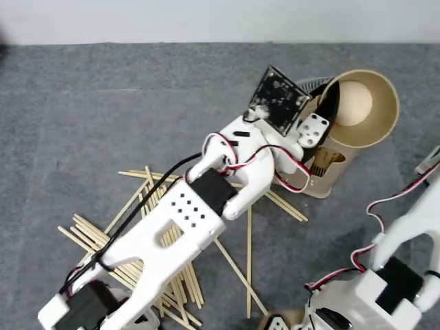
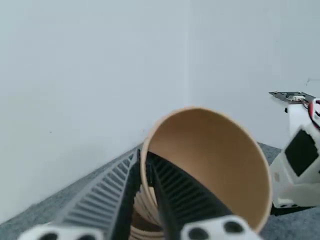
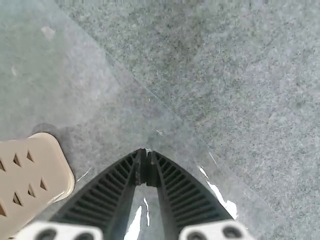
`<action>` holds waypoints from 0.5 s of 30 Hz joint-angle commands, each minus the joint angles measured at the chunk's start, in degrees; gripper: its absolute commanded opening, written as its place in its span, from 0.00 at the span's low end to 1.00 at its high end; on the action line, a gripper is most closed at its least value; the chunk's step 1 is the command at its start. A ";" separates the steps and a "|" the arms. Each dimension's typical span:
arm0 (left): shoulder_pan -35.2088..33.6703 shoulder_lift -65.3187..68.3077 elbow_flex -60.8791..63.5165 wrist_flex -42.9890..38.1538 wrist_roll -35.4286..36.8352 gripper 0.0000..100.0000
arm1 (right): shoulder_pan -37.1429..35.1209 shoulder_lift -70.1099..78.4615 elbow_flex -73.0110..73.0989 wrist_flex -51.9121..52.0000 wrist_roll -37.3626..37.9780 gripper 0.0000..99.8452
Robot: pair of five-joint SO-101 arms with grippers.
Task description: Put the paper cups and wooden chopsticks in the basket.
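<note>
The gray table (image 1: 82, 103) is carrying the basket (image 1: 335, 172). The left gripper (image 2: 145, 162) is pinching the paper cup (image 2: 210, 165) by its rim above it (the right gripper (image 3: 146, 155) is sitting closed, empty). Lowering straight down is looking safest.

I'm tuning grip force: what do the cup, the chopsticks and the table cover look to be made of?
The cup looks like paper: matte tan, thin rolled rim. The chopsticks seem bare pale wood: thin, straight, no gloss. The table cover looks like grey felt or low-pile carpet: fuzzy, speckled.
</note>
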 commanded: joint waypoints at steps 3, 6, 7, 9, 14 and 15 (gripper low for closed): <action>-1.41 0.44 -1.54 -1.58 0.35 0.01 | 0.22 -3.47 -0.26 -0.22 0.18 0.01; -3.34 1.32 -1.71 -1.85 0.35 0.05 | 0.22 -3.65 -0.26 -0.31 0.18 0.01; -3.78 1.41 -1.80 -1.93 0.44 0.08 | 0.22 -3.65 -0.26 -0.13 0.18 0.01; -4.04 1.58 -1.80 -1.93 1.67 0.15 | 0.22 -3.56 -0.26 -0.13 0.18 0.01; -4.84 4.31 -3.65 -3.60 5.19 0.20 | 0.13 -3.65 -0.26 -0.13 0.18 0.01; -5.19 5.63 -4.53 -4.22 5.10 0.20 | 0.13 -3.65 -0.26 -0.31 0.18 0.01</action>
